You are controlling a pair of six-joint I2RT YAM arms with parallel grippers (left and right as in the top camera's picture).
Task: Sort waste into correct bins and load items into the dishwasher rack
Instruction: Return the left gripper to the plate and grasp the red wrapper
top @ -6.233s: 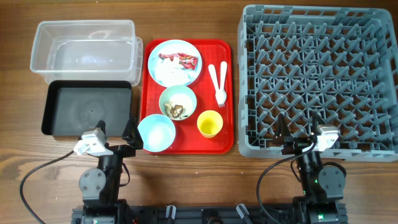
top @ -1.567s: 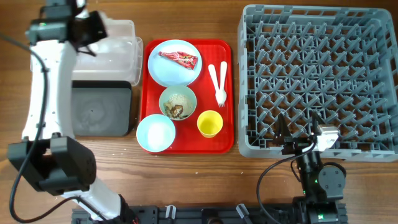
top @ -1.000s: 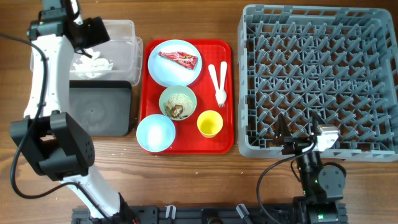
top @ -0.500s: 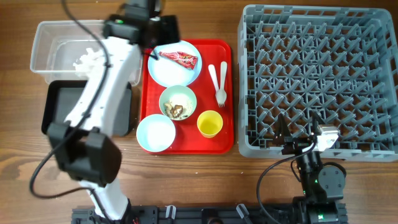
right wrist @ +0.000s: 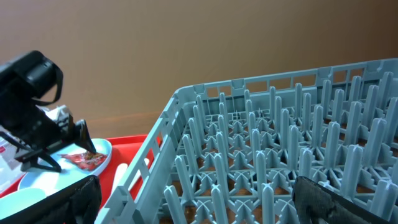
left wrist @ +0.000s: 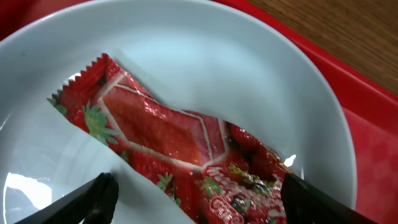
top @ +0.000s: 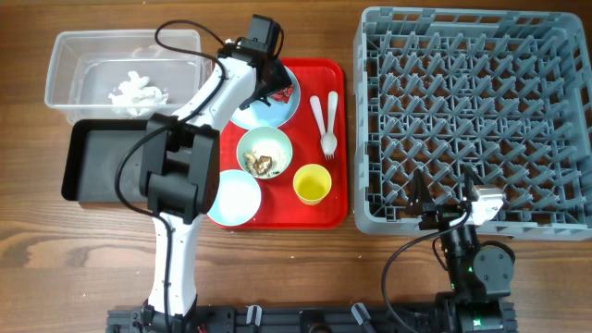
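My left gripper (top: 268,86) is open low over the light-blue plate (top: 287,111) on the red tray. In the left wrist view its fingertips (left wrist: 93,200) straddle the red-and-white wrapper (left wrist: 180,143), which lies flat on the plate (left wrist: 261,81). White tissue scraps (top: 137,91) lie in the clear tub (top: 74,55). The black tray (top: 97,162) is in front of it. A bowl with brown food bits (top: 265,153), a second bowl (top: 236,199), the yellow cup (top: 313,183) and white cutlery (top: 324,120) sit on the red tray. My right gripper (top: 446,196) is open at the grey rack's (top: 472,111) front edge.
The red serving tray (top: 338,208) lies between the bins and the rack. My left arm (top: 199,120) stretches across the black tray's right side, beside the near bowl. The right wrist view shows the rack's pegs (right wrist: 280,143) close ahead.
My left arm swung from the clear tub, where tissue scraps now lie, rightwards to the plate and came down over the wrapper. The right arm has not moved.
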